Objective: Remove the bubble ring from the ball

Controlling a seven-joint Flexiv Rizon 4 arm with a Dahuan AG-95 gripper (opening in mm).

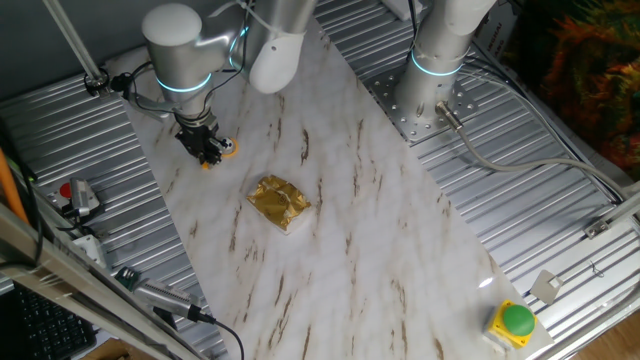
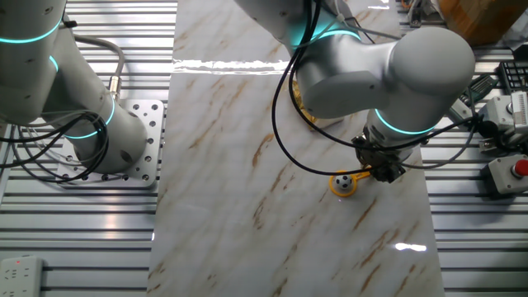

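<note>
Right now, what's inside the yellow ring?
In the other fixed view, a small whitish ball sits inside the bubble ring on the marble table. The gripper covers the ring's handle end, so its grip there is hidden.

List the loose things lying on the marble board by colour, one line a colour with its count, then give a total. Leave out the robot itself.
Orange-yellow: 1, the bubble ring, lying around the ball with the hand at its handle
White with dark patches: 1, the ball
Gold: 1, the foil packet
Green: 1, the button on its yellow base
Total: 4
</note>
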